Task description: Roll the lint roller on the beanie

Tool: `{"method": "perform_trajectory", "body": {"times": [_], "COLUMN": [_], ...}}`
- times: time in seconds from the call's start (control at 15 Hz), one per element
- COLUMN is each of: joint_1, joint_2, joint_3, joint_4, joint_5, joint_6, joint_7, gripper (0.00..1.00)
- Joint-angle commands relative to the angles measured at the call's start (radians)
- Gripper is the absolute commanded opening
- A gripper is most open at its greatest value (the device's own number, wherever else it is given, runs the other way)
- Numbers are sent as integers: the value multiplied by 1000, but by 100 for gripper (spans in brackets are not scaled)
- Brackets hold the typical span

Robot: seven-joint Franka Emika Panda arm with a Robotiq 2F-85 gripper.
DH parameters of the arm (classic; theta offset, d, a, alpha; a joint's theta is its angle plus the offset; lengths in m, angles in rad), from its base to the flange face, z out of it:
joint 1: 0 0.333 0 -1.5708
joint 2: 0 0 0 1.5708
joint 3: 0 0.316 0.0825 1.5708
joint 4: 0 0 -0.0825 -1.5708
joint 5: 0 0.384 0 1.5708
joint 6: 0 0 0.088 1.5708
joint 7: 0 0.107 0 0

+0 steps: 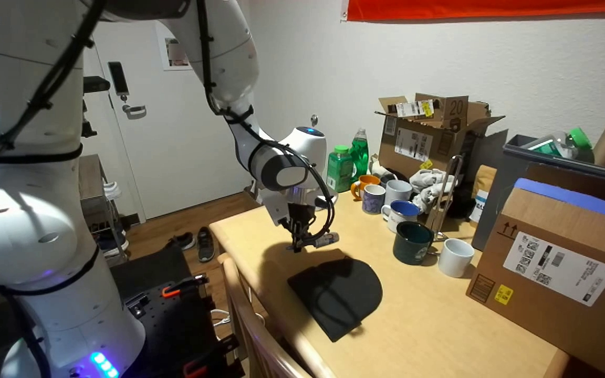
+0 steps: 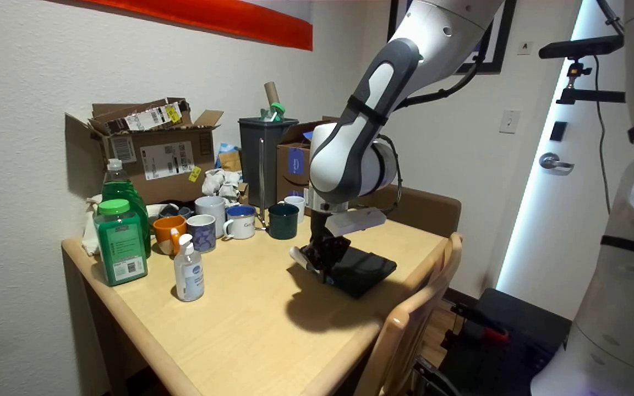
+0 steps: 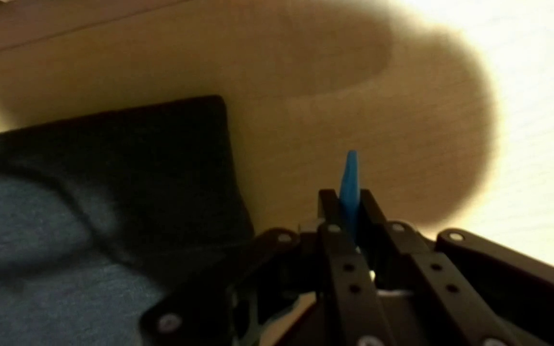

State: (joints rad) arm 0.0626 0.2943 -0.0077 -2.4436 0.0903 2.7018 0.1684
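My gripper (image 3: 347,202), its jaws almost together, grips the lint roller (image 3: 350,175) by its blue end, I judge so that the paler head (image 1: 326,240), jutting out sideways, can turn freely. The beanie (image 1: 340,293) lies flat on the table (image 1: 434,320), lower and just beside it, probably to give me one broad, smooth face to roll over

In an exterior view, looks down past the nearby arm (image 1: 34,220), across the worktop (image 1: 428,325) toward a door (image 1: 181,152). In an exterior view, faces back from the opposite end, past a bottle (image 2: 121,242). In both exterior views, shows beanie (image 1: 342,294), mugs (image 1: 411,244) and boxes (image 1: 549,252). In the wrist view, peers closely down at beanie and worktop.
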Motion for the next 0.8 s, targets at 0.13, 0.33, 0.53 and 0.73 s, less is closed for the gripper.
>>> {"method": "perform_trajectory", "body": {"times": [0.13,0.33,0.53,0.73], "joint_1": [1,-21,-38,-64], "joint_2": [-25,-26,-38,-23], "joint_3": [-30,-36,-43,-41], "joint_4": [-21,-29,-52,-47], "joint_5": [-34,-11,-8,-5], "joint_6": [12,10,11,-13], "joint_7": [45,23,13,-26], "gripper": [3,3,3,3]}}
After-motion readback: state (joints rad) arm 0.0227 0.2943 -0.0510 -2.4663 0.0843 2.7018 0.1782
